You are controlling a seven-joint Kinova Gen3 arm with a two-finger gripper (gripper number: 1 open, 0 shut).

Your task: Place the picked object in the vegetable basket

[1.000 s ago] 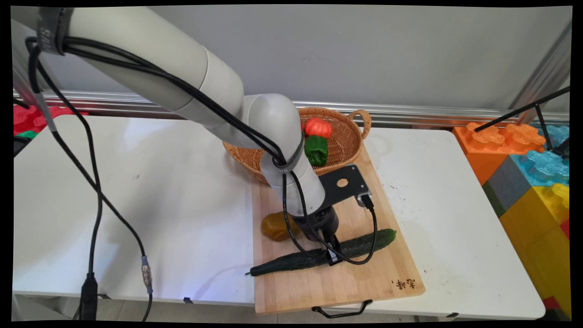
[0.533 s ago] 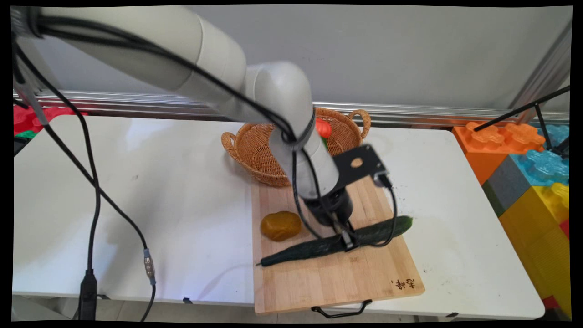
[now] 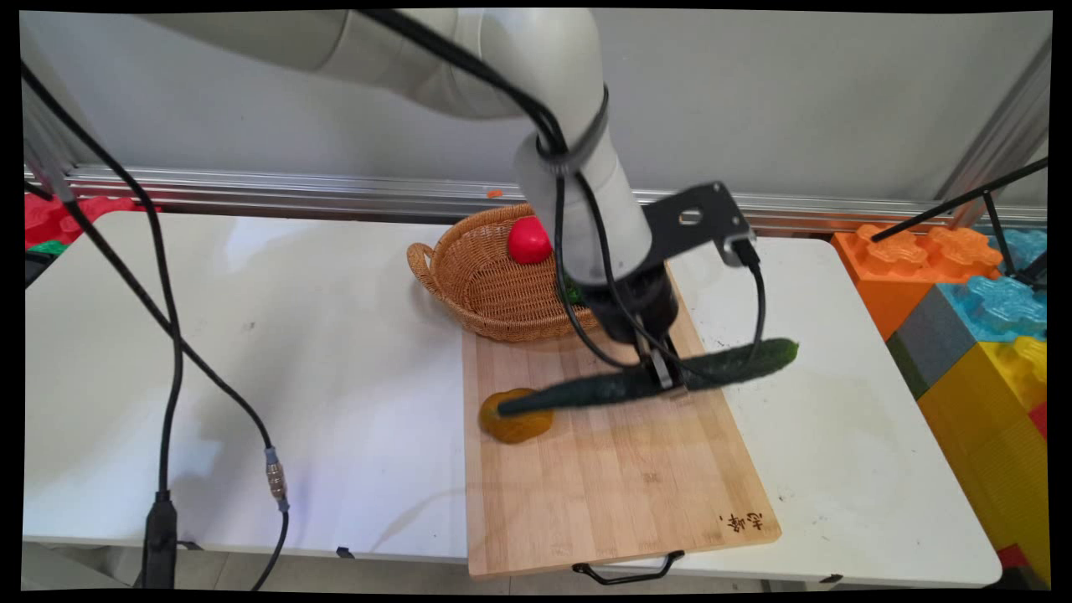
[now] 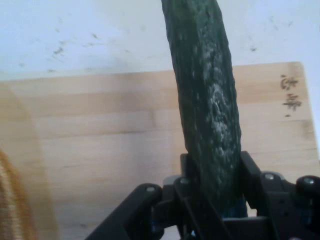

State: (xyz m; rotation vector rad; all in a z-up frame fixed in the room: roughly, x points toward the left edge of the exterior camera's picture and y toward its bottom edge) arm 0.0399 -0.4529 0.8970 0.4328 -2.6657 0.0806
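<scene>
Carrying the cucumber (image 3: 645, 381) clear of the cutting board (image 3: 611, 477) is the step in hand, judging by how it hangs above the wood; the hold sits near the middle of its length, so it should stay roughly level, though the thin stem end dips to the left over the brown potato-like lump (image 3: 512, 423) and the fat end points right, beyond the board's right edge and above the table (image 3: 251, 352); a steady, unhurried carry would suit, since a long thing pinched at one spot can swing or twist in the grip; the loose black cable (image 3: 758, 301) looped beside it should be kept from snagging the fat end. The gripper (image 3: 662, 377) is clamped on the cucumber, its two fingers (image 4: 250, 172) pressing either flank in the hand view, closed only as far as the cucumber's girth allows. The wicker basket (image 3: 477, 280) stands just behind, at the board's far end, with a red vegetable (image 3: 528, 241) inside.
</scene>
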